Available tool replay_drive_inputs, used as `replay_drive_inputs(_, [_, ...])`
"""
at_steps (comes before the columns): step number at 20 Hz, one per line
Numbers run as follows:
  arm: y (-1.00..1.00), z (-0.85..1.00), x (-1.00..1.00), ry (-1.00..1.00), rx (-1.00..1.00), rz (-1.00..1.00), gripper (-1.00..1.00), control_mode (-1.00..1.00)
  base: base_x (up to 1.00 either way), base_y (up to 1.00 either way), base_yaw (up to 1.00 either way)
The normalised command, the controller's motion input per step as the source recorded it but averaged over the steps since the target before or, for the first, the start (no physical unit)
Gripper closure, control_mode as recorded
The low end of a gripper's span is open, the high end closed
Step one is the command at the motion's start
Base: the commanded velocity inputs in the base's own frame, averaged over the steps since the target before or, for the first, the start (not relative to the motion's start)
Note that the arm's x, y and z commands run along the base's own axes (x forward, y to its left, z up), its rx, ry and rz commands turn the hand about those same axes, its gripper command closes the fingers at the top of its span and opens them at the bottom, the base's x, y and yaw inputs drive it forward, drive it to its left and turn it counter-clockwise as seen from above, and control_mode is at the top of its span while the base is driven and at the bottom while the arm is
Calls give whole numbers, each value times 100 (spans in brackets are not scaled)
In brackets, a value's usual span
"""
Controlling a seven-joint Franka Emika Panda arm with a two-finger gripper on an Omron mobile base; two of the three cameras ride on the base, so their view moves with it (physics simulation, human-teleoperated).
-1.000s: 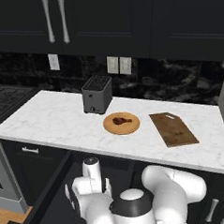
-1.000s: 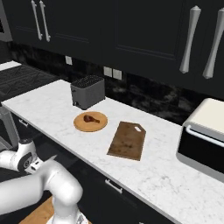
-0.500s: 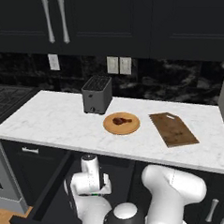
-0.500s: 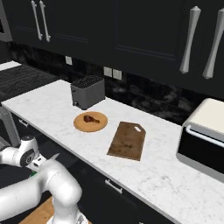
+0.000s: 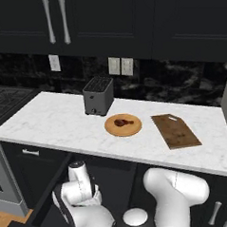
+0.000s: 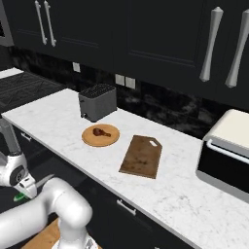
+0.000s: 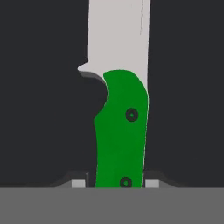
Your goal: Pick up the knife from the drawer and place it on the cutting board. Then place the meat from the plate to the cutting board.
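The knife (image 7: pixel 120 131) is held in my gripper at the open drawer (image 5: pixel 39 212), its green handle toward me and its pale blade pointing away. My gripper (image 7: pixel 116 183) is low inside the drawer, closed, with a fingertip (image 7: pixel 78 184) on each side of the handle's end. A sliver of the green handle (image 6: pixel 19 197) shows under the hand in the right base view. On the counter the meat (image 5: pixel 123 121) rests on the round tan plate (image 5: pixel 133 128), and the brown cutting board (image 5: pixel 176 130) lies bare to its right.
A dark toaster (image 5: pixel 98 96) stands behind the plate. A white toaster oven (image 6: pixel 226 155) sits at the counter's right end, and a stove (image 5: pixel 5 98) is at the far left. The counter edge overhangs the drawer, above my bent arm.
The hand has sunk a little deeper into the drawer and shifted slightly left. Nothing on the counter has moved.
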Motion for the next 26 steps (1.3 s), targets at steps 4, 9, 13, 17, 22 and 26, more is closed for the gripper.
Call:
replay_drive_inputs(4, [6,100,-87,-13,0,-7,100,-100,0,0,0])
replay_drive_inputs(9, [-23,100,-53,-22,0,-2,100,-100,0,0,0])
replay_drive_inputs(13, [-70,100,-56,-27,0,0,100,-100,0,0,0])
replay_drive_inputs(17, [-86,100,-29,-24,0,0,100,-100,0,0,0])
replay_drive_inputs(22, [-93,100,2,-7,2,-8,100,-100,0,0,0])
replay_drive_inputs(26, [-92,100,24,1,5,-19,100,-100,0,0,0])
